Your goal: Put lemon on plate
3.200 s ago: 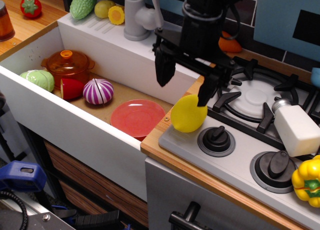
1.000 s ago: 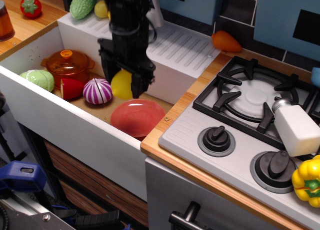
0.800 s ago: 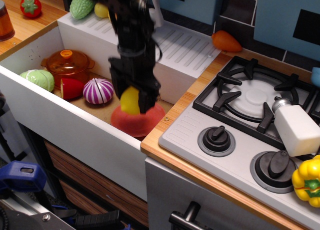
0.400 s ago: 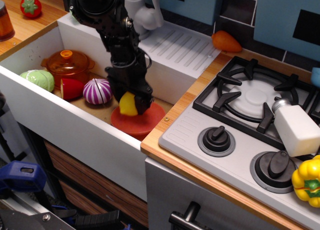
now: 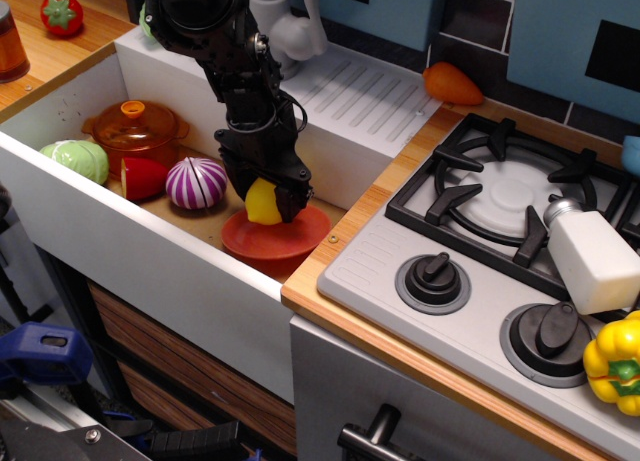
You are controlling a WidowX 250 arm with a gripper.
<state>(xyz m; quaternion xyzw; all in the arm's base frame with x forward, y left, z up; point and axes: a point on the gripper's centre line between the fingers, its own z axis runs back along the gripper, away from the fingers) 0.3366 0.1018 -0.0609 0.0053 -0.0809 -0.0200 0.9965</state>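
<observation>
One lemon (image 5: 261,202) sits clamped in the hand (image 5: 266,203), over the plate (image 5: 278,243).

No text, label, brand, number or sign can be read anywhere in this view.
</observation>
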